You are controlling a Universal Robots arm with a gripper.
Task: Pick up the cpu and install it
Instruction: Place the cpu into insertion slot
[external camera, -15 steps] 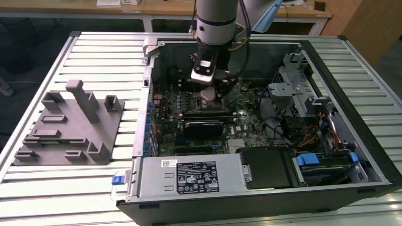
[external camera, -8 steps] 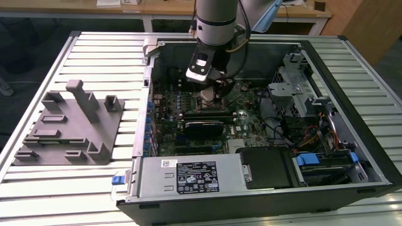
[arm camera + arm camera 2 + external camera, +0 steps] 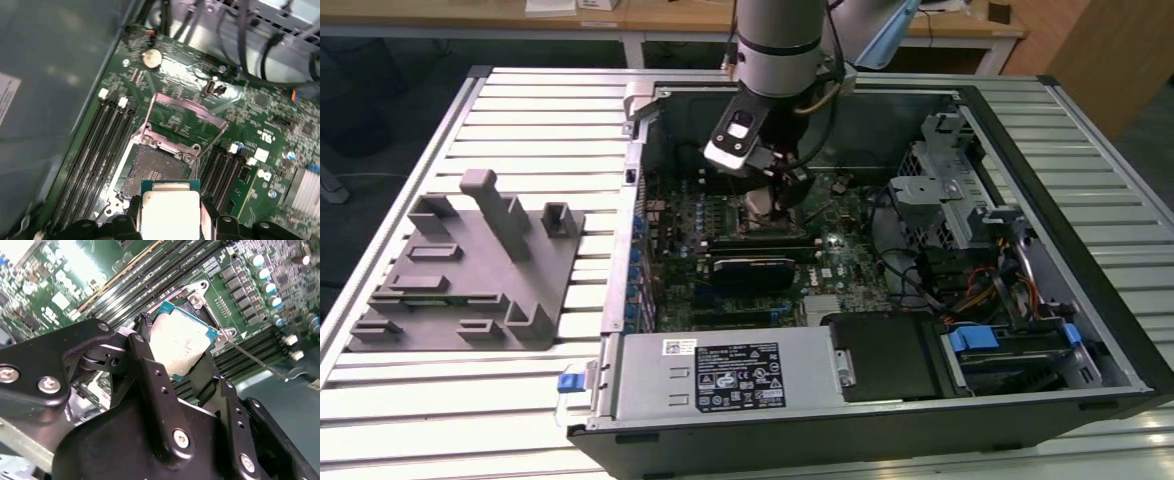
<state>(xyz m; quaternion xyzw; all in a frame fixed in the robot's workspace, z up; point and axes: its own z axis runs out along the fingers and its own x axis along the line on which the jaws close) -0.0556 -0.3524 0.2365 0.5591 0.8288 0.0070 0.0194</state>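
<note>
Slatted metal table [image 3: 480, 120] carries an open computer case [image 3: 1101, 300] lying on its side, with a grey fixture block [image 3: 467, 270] well apart on the exterior view's left. The arm [image 3: 781, 30] reaches down into the case, and the gripper [image 3: 767, 200] hangs low over the motherboard [image 3: 260, 115].

And the pickup is done! The black fingers [image 3: 150, 385] are clamped on opposite edges of the cpu [image 3: 182, 340], silvery plate facing the camera and green rim showing at its corners. In the first wrist view the cpu [image 3: 170, 215] sits between the finger ends, just short of the socket [image 3: 155, 167].

That socket is bare: its contact field shows dark and uncovered, and the load plate [image 3: 185, 115] is swung up and open, with memory slots [image 3: 95, 145] on both sides of it. So by my read the chip is near the socket but not seated. The install itself is not yet done, and the plate is not yet closed.
</note>
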